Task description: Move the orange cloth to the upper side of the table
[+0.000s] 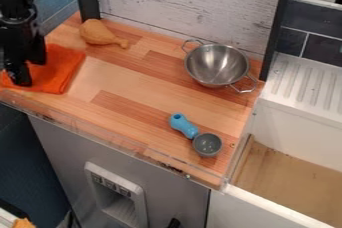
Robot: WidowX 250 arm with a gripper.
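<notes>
My black gripper (23, 76) right over the orange cloth (60, 69) here, cloth lying at the left of the wooden table (123, 89), whether I'm spread or pinching fabric, can't tell.

Toy kitchen, play scale. Diagnostic features: wood-block countertop (120, 79); white sink unit (294, 122) with ridged drainboard (304, 84) at right; dark wall tiles (324, 47) behind; grey appliance front (60, 142) below counter, bearing recessed dispenser panel (117, 184). Kitchenware on countertop: two-handled metal bowl (217, 64), blue-handled scoop (194, 134). Toy food: drumstick (99, 32), upper left.
</notes>
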